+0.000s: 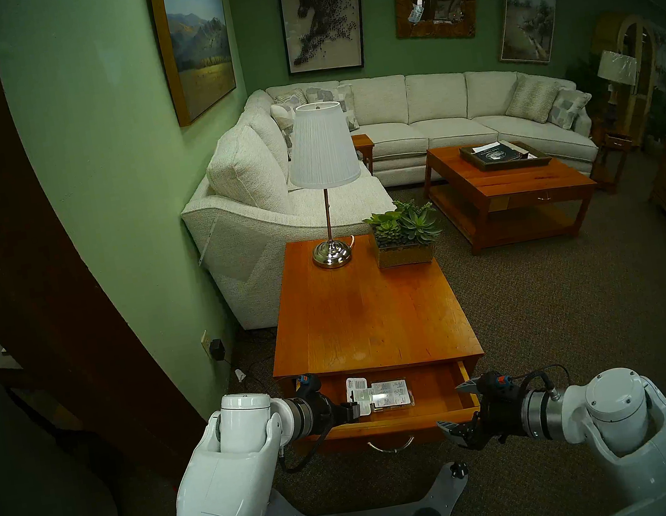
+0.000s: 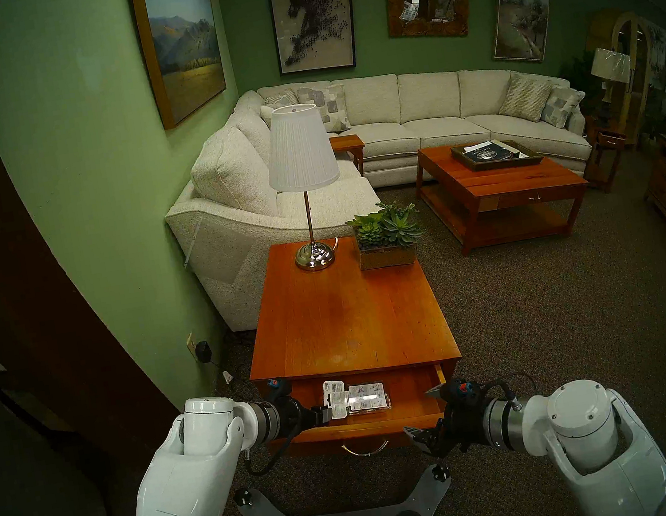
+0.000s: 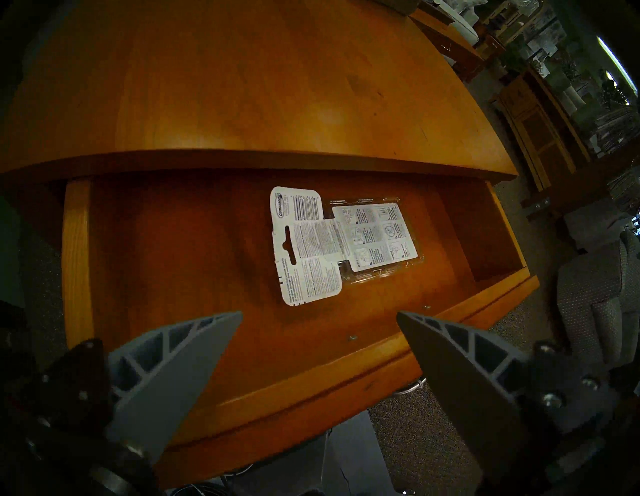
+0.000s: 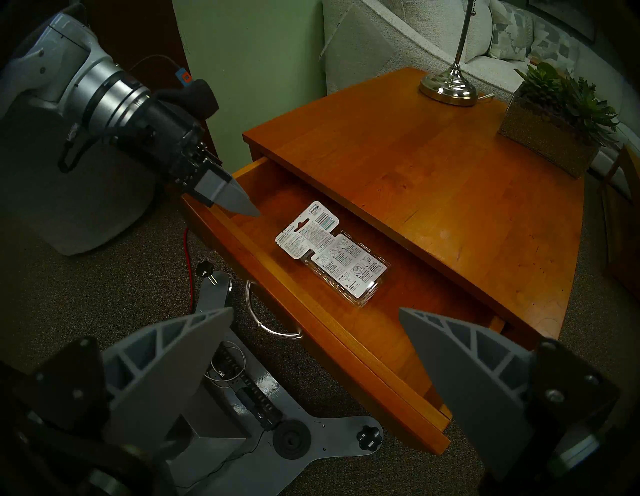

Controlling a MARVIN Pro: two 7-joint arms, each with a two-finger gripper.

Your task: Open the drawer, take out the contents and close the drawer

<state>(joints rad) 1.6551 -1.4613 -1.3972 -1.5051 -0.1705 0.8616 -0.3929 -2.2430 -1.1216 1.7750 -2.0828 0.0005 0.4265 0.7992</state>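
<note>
the drawer (image 1: pixel 395 425) of the orange-brown end table stands pulled out toward the robot, its interior exposed below the near edge of the tabletop (image 1: pixel 369 310). the curved silver pull (image 1: pixel 391 445) sits centred on the drawer front, with nothing touching it.

the blister pack (image 1: pixel 379 394) lies flat on the drawer floor, left of centre. its white printed card with the hang-hole tab points left; the clear plastic shell lies to the right. in the left wrist view the blister pack (image 3: pixel 341 244) lies just beyond the fingertips, apart from them.

the left gripper (image 1: pixel 352 412) is positioned at the left part of the drawer, angled downward, near the card end of the pack. its fingers are spread wide and hold nothing. in the right wrist view one grey finger (image 4: pixel 230 199) of this gripper hangs over the left near corner of the drawer.

the right gripper (image 1: pixel 457 407) is positioned at the right near corner of the drawer, just outside it. its fingers are spread wide and hold nothing.

on the far end of the tabletop stand a lamp (image 1: pixel 324 183) on the left and a planter of succulents (image 1: pixel 403 236) on the right. a pale sectional sofa (image 1: pixel 432 124) stands beyond the table, and a larger coffee table (image 1: pixel 506 190) stands far right.
</note>
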